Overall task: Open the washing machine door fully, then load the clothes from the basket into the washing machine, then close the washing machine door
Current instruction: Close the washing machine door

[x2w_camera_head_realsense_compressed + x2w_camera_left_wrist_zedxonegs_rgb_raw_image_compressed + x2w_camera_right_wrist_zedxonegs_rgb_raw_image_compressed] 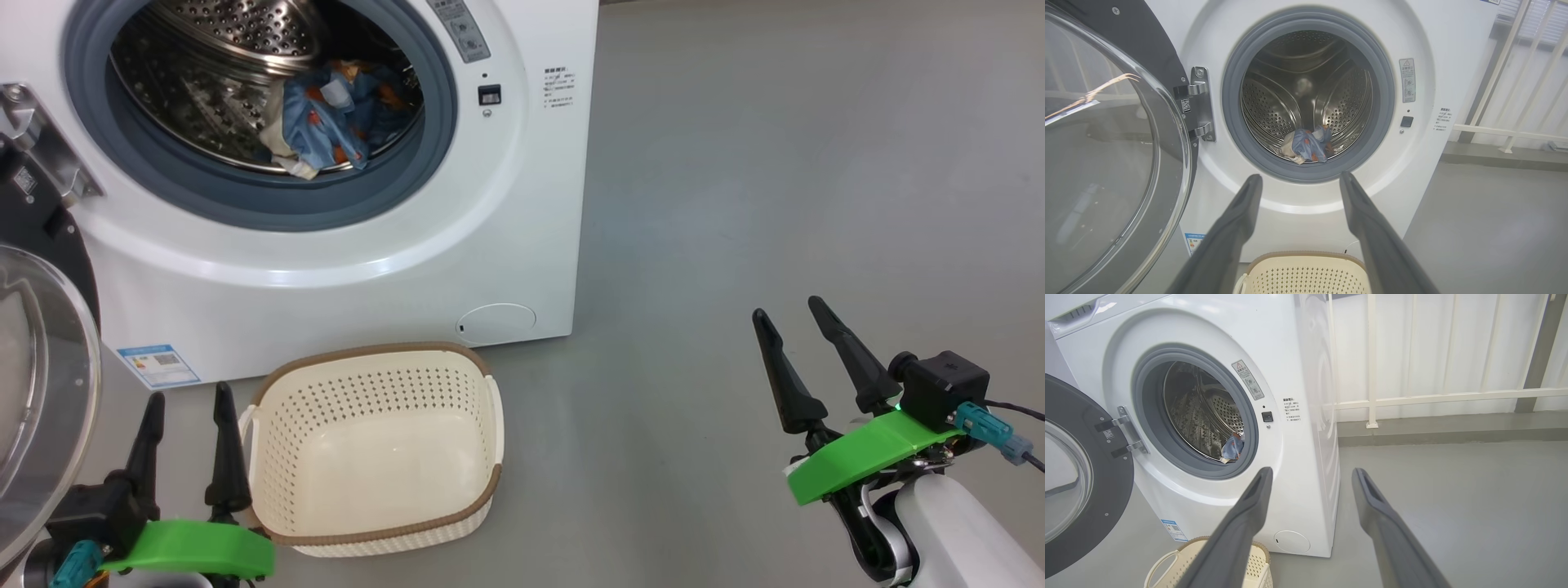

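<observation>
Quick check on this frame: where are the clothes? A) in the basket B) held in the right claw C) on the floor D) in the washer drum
D: the blue and cream clothes lie at the bottom of the steel drum. The basket holds nothing, and the left claw and right claw are both open with nothing between their fingers.
</observation>
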